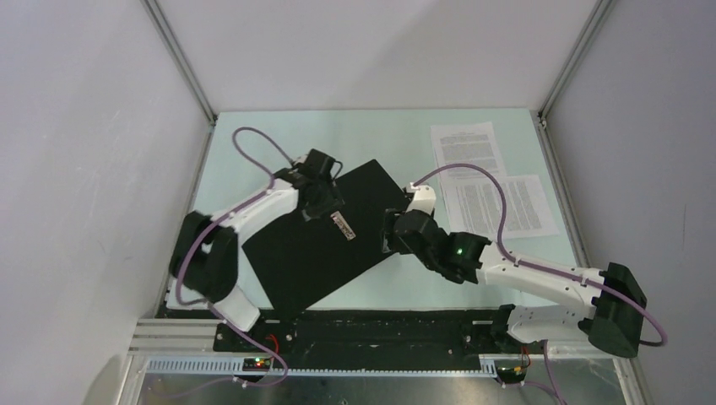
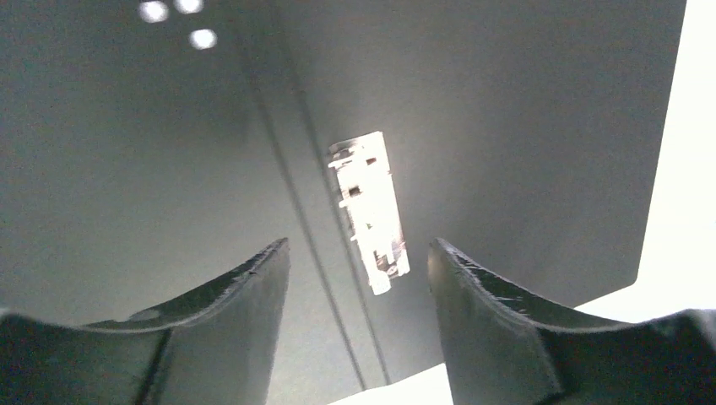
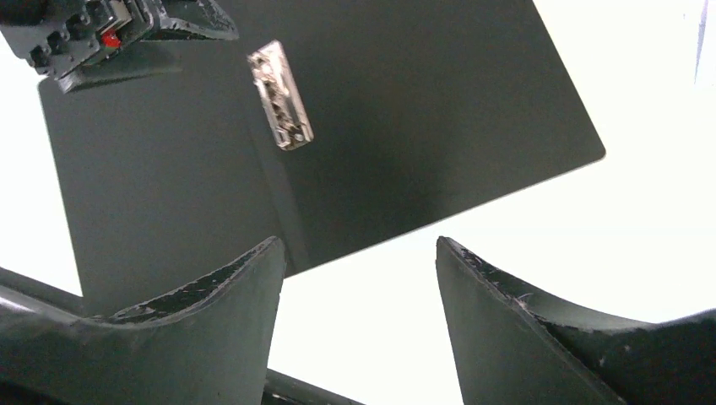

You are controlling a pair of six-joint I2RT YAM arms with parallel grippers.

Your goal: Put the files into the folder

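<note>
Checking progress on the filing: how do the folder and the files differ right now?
The folder is black and lies open, skewed, in the middle of the table; the files are white printed sheets at the far right. The folder carries a metal clip; the files lie loose outside it, none under the clip. Opened out, the folder covers more table than either of the files. Both lie flat.

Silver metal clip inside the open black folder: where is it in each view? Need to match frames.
Top external: silver metal clip just left of picture centre, mid-folder.
Left wrist: clip at picture centre, tilted.
Right wrist: clip in the upper left, above centre.
Shared landmark: the open black folder it sits on, visible in all three.
</note>
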